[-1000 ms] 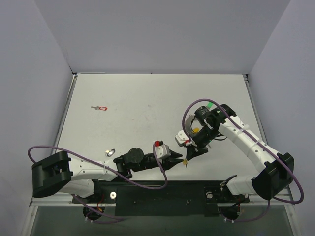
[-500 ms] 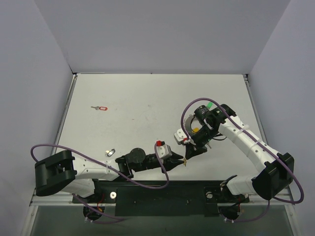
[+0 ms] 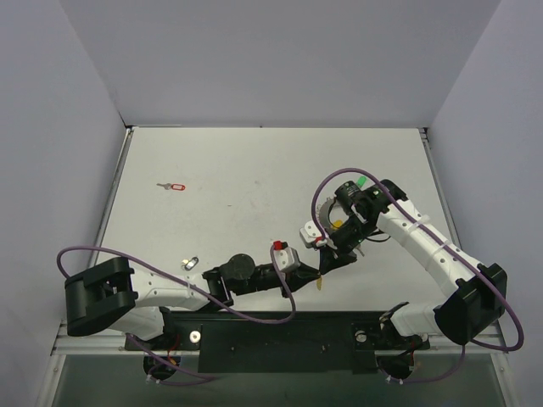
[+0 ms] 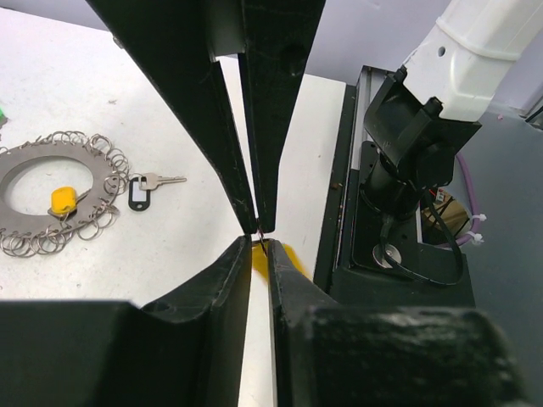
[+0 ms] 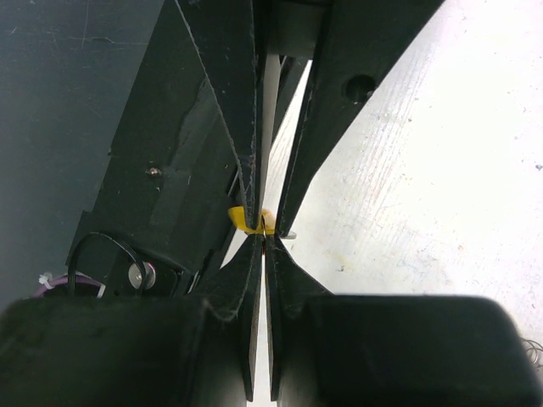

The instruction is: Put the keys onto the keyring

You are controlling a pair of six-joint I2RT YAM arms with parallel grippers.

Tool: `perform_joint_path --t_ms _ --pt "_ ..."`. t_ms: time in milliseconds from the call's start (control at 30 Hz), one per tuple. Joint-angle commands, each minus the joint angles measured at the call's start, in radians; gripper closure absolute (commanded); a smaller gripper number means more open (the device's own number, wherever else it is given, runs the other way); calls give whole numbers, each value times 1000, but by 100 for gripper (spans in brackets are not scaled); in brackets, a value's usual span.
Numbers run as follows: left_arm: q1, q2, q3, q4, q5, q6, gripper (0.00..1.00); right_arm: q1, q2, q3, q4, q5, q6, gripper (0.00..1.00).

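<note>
**Condition.** The left gripper (image 3: 312, 273) and right gripper (image 3: 327, 263) meet tip to tip above the front part of the bench (image 3: 254, 170). The left gripper stands narrow, with the head of a yellow key (image 4: 262, 259) in its gap, which reads as a grip. The right gripper is fully closed. Whether it pinches the key's metal end cannot be told.

**Task items.** The keyring (image 4: 103, 180) lies flat on the bench, a little behind the meeting point and partly under the right arm. A dark grey key (image 4: 140, 193) lies just beside its rim. A red key (image 3: 176, 186) lies well apart at the far left.

**Step in hand (judgement).** The yellow key is being passed or re-gripped between the arms before threading. To do this well, one gripper should be firm on the head before the other lets go. The blade or loop should be left clear and the key kept low over the bench.

**Views.** Only the left wrist view clearly shows the keyring's small loops, a second yellow head inside them and the grey key. The right wrist view shows the closed tips and a sliver of yellow. The top view alone places the red key and both arms.
</note>
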Motion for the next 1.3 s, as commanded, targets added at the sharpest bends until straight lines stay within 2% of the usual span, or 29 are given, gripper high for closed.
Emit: perform_joint_path --t_ms 0,33,167,367,400,433,467,500,567,733,933,1267 --pt "-7 18 44 45 8 -22 80 0 -17 -5 -21 -46 11 100" --pt "-7 18 47 40 5 -20 81 0 -17 -6 -21 -46 12 100" --pt "-7 12 49 31 -3 -20 100 4 -18 -11 -18 -45 15 100" --pt "-7 -1 23 55 -37 -27 100 7 -18 -14 -17 -46 23 99" --pt "-7 -5 14 72 -43 -28 100 4 -20 -14 -17 -52 32 93" --pt "-5 -7 -17 127 -46 -28 100 0 -18 -11 -17 -60 37 81" --pt "-5 -10 -32 164 -51 -24 100 -6 -20 -9 -17 -81 44 77" --pt "-5 -13 -64 211 -54 -19 100 -25 -26 -6 -18 -94 49 70" --pt "-5 -19 -101 261 -52 6 100 -54 -31 6 -27 -129 60 63" --pt "-2 -33 -170 368 -22 59 100 -89 -54 5 -55 -137 18 63" --pt "10 -13 -177 450 -11 12 100 -79 -32 -5 -60 -157 -11 66" --pt "10 36 -149 477 -11 -40 100 -34 -3 20 -63 -166 -8 70"
